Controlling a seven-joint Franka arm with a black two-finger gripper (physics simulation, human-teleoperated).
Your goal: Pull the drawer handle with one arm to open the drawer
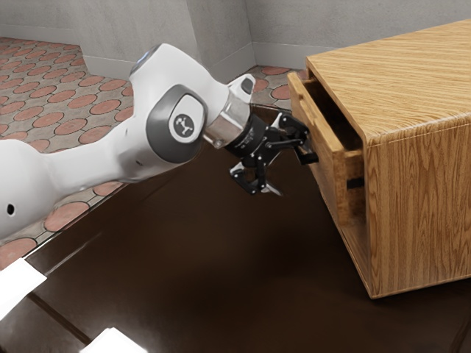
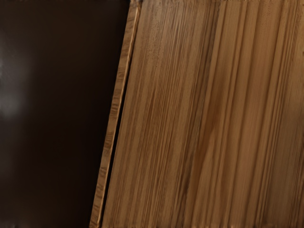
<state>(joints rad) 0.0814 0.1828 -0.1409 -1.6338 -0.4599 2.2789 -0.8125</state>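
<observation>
The wooden cabinet (image 1: 412,147) stands at the exterior view's right on the dark table (image 1: 206,279). Its drawer (image 1: 318,140) is slid out a short way toward the arm, leaving a dark gap behind its front panel. A small black handle (image 1: 308,156) sticks out of that panel. My black gripper (image 1: 292,173) is right in front of the drawer with its fingers spread apart: the upper finger (image 1: 298,143) reaches the handle, while the lower one (image 1: 259,184) hangs free over the table. The wrist view looks close onto the drawer's wood panel (image 2: 213,118) and its edge (image 2: 114,128).
The dark tabletop (image 2: 47,118) stretches open in front of and below the drawer. Two white sheets (image 1: 18,283) lie at the table's near left corner. A tiled floor (image 1: 59,95) and grey walls lie behind the arm.
</observation>
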